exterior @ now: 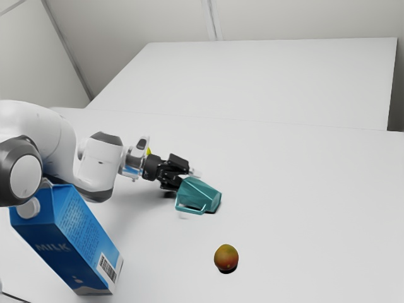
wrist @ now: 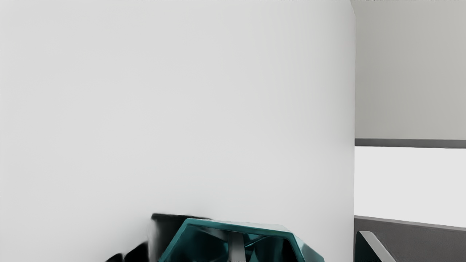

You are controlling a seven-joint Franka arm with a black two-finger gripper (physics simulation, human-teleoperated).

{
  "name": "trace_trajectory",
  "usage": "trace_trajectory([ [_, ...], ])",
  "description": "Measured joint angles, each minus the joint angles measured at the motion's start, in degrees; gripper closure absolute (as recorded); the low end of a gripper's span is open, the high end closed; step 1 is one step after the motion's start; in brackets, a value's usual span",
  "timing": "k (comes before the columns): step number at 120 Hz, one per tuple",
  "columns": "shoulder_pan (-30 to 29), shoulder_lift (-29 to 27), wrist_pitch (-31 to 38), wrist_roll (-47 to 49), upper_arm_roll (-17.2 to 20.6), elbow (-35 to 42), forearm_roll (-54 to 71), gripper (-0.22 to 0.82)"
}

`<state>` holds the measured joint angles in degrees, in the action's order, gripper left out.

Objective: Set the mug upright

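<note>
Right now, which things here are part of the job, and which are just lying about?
Part of the job:
teal mug, tipped over
gripper, open, one finger inside the mug

Just lying about:
blue milk carton
round reddish fruit

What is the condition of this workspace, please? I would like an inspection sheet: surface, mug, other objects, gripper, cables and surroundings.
Surface: white table, no spill seen.
Job's thing: teal mug, tipped, not upright; its open end faces the gripper.
Clutter: blue milk carton near the arm; round reddish fruit; yellow patch and blue patch by the arm's wrist, unclear what.
Gripper: open, one finger inside the mug's rim, the other outside.
Cables: thin dark line in the exterior view's lower left corner, possibly a cable.
Surroundings: pale walls.
</note>
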<state>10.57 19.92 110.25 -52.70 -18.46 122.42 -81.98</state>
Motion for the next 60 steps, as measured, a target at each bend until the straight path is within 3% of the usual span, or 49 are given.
trace_trajectory([
  [11,0.0,-0.1,0.4,-0.1,0.0,0.0,0.0,0.55],
  [28,-0.2,-0.3,0.8,-0.2,0.0,0.0,0.1,0.7],
  [48,-0.2,-2.0,1.2,-0.2,-0.2,-0.4,0.6,0.75],
  [60,-0.5,-3.9,1.3,0.0,-0.6,-5.1,3.3,0.77],
])
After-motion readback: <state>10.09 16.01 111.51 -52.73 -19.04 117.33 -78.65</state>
